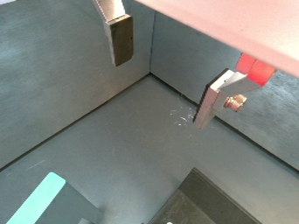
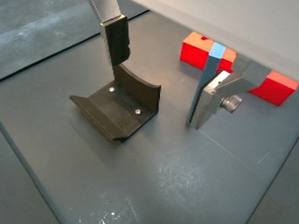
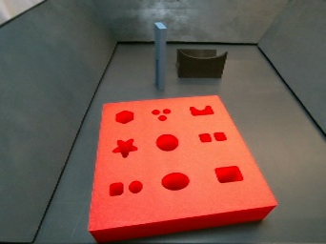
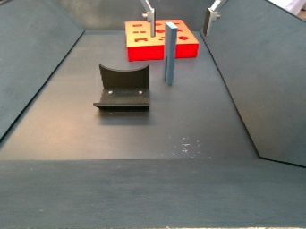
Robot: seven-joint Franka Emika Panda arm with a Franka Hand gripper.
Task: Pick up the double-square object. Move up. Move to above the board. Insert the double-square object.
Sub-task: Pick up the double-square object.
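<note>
The double-square object (image 3: 159,55) is a tall blue-grey post. It stands upright on the floor just beyond the board's far edge and also shows in a side view (image 4: 170,54). The board (image 3: 178,205) is a flat red block with shaped cutouts. My gripper (image 4: 182,12) is open and empty. It hangs high above the floor, with the post off to one side. In a wrist view a sliver of the post (image 2: 219,58) shows behind one finger (image 2: 215,98), with red board (image 2: 198,51) around it. Both wrist views show nothing between the fingers.
The dark fixture (image 3: 200,63) stands on the floor next to the post and also shows in a side view (image 4: 123,88) and a wrist view (image 2: 117,109). Grey walls (image 3: 76,67) enclose the floor on all sides.
</note>
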